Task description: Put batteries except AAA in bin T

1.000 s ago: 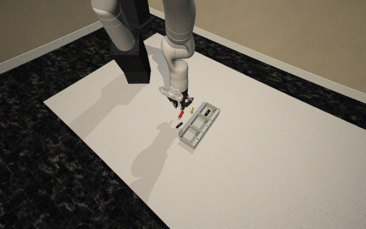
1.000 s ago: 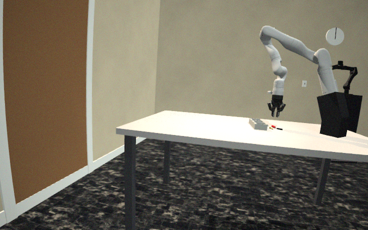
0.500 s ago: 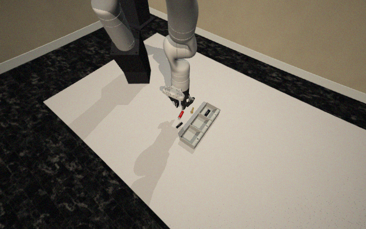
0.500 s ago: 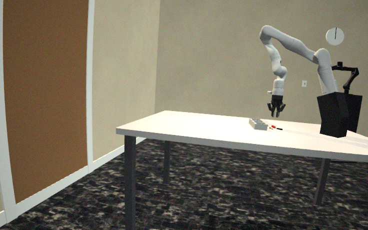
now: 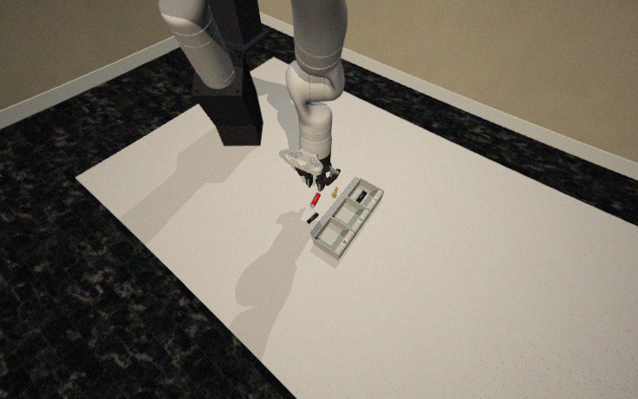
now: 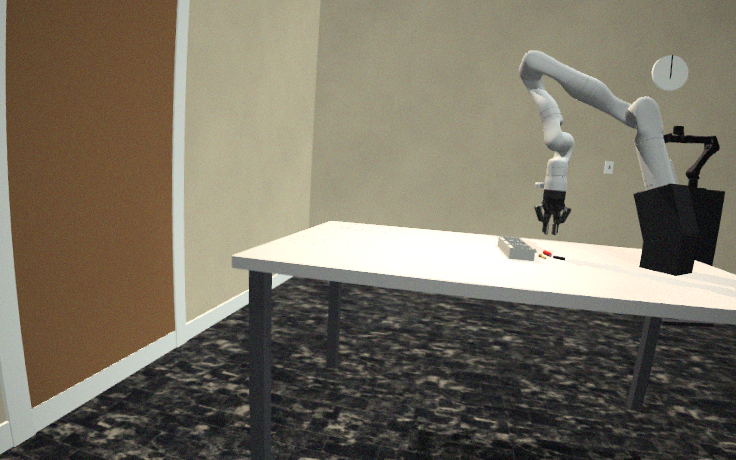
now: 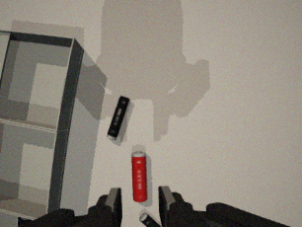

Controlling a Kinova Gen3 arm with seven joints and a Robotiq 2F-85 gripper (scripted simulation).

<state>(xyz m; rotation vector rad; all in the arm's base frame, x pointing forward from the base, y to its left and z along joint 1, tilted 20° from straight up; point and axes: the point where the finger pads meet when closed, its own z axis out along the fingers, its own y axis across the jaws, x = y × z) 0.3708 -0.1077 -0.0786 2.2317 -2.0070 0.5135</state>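
Overhead, we see our gripper (image 5: 320,180) hanging above three loose items beside the three-compartment bin (image 5: 348,217): a red battery (image 5: 315,199), a small gold piece (image 5: 335,192) and a black battery (image 5: 312,218). One dark item (image 5: 361,196) already lies in the end compartment farthest from us; we cannot read the bin marks, so whether that one is T is unclear.

From the side, we hover well above the table (image 6: 379,254), nothing touched yet.

Through the wrist camera, our fingers stand partly closed, narrow and holding nothing, with the red battery framed just below them, a small dark cell (image 7: 151,224) nearer the palm. We judge one item sorted and at least the red one left.
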